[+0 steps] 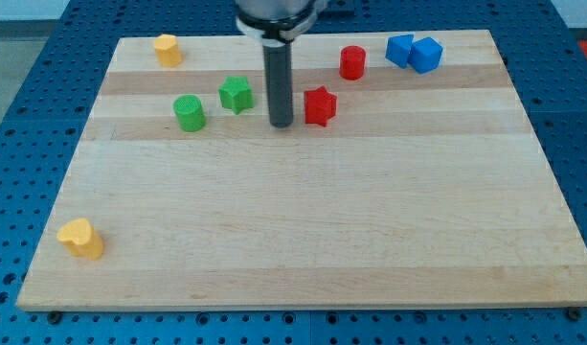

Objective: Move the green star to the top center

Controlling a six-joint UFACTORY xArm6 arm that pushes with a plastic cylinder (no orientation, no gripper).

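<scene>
The green star [236, 94] sits just to the view's left of my tip [281, 125], apart from it; the tip, a bare rod, holds nothing, with the red star [319, 105] close on its right.

No legible text, label, brand, number or sign appears anywhere in the view. The board [303, 240] carries only bare wood grain, the blocks show plain coloured faces without markings, and the rod bears no readable print. The blue perforated surface around the board is likewise unmarked.
</scene>
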